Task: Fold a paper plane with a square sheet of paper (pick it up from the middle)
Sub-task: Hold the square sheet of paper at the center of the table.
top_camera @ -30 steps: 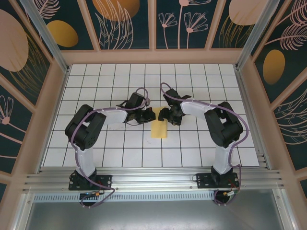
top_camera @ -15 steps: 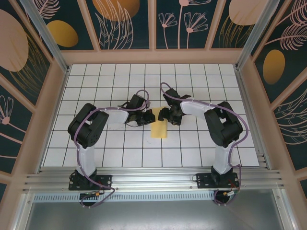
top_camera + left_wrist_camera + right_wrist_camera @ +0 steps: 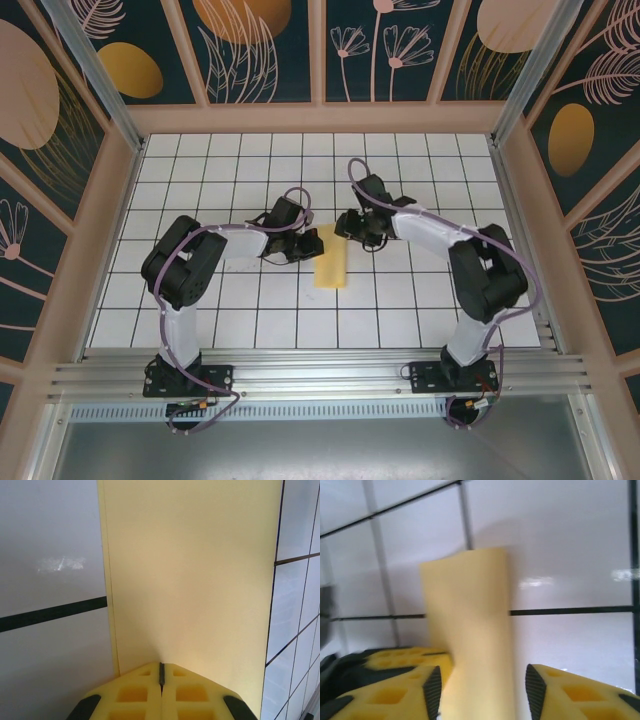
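Left wrist view: the thin yellow folded paper sheet is cut off at the upper edge. Its lower end is hidden under the left gripper, pads pressed together on it.

Right wrist view: blurred. The sheet leaves the lower edge between the parted right gripper fingers. Dark shape, left edge: unidentifiable.

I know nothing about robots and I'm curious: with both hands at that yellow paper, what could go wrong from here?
The left hand is shut on one edge of the thin paper; a hard pull might tear or crumple it. The right hand is part open above the paper; closing off-line could skew the fold. Seen from above, the two hands sit close together and might bump.
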Available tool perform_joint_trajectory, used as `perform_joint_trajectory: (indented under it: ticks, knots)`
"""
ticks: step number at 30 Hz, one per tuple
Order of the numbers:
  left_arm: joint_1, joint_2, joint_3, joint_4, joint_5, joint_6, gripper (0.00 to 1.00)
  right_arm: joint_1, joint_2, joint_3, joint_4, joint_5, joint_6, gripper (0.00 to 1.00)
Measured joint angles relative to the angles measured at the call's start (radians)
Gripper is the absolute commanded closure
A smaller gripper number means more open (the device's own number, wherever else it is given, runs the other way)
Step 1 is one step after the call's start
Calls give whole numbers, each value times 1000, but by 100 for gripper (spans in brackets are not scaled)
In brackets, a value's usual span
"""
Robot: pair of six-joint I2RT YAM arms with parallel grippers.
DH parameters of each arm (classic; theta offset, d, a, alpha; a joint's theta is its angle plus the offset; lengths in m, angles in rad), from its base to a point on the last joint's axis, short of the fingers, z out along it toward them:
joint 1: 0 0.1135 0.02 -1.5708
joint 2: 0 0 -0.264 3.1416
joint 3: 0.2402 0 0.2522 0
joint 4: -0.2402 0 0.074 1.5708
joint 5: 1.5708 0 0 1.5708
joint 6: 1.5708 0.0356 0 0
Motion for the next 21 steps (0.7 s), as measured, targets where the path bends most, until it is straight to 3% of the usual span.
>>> perform_joint_trajectory:
  ticks: [3, 7, 21]
  knots:
    - [0, 0, 0, 0, 0, 3, 100, -16, -45, -46, 80, -80, 11, 90]
    - [-1, 0, 0, 0, -1, 3, 100, -24, -47, -113, 159, -177, 28, 97]
    - [-1, 0, 0, 0, 0, 7, 100, -31, 22, -183, 262, -342, 33, 98]
